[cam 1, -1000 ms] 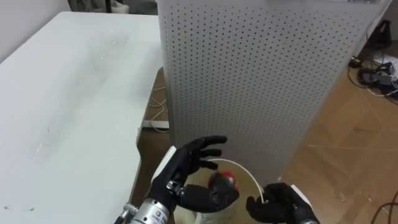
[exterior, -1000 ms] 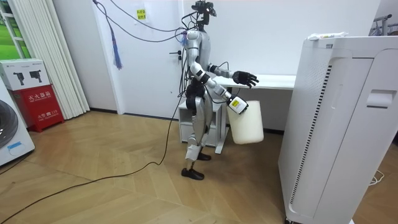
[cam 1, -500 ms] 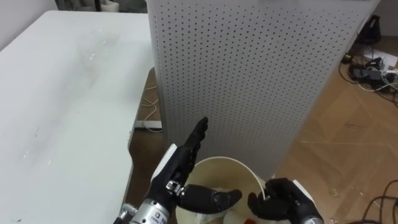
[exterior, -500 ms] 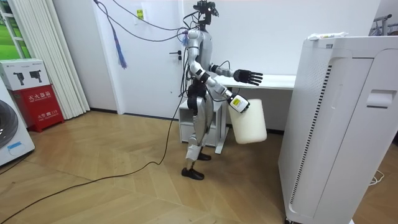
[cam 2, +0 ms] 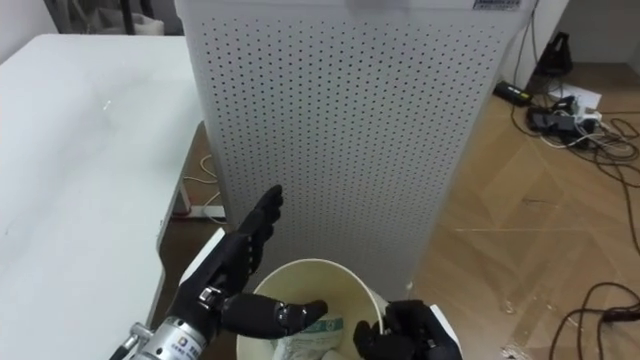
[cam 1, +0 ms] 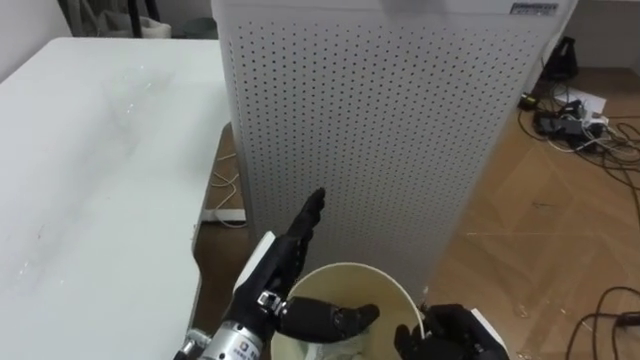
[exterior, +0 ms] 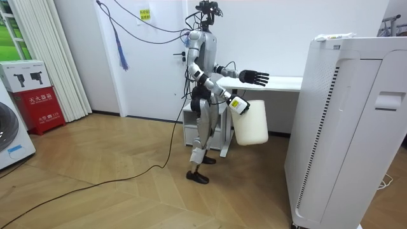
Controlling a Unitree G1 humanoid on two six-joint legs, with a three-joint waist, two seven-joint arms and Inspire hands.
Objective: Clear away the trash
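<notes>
Here the left hand (cam 1: 283, 278) hovers over the white bucket (cam 1: 385, 285), fingers straight and released, beside the right edge of the worktop (cam 1: 90, 180); the right hand (cam 1: 447, 337) clenches the bucket's rim.

Head stereo pair steeply down onto bucket (cam 1: 345, 267); room camera afar, side-on.

Bucket (cam 2: 335, 280): lower body cut by bottom edge.
Contents: pale crumpled piece (cam 2: 318, 335), partly behind thumb of left hand (cam 2: 228, 275); kind unreadable.
Right hand (cam 2: 408, 330): fingers curled at rim, wrist cropped.
Perforated white cabinet (cam 2: 330, 130): top cropped.
Table (cam 2: 80, 150): left side cropped.
Floor cables (cam 2: 560, 110): tangle, too small to sort.
Washing machine (exterior: 9, 137): half off room view's left.
</notes>
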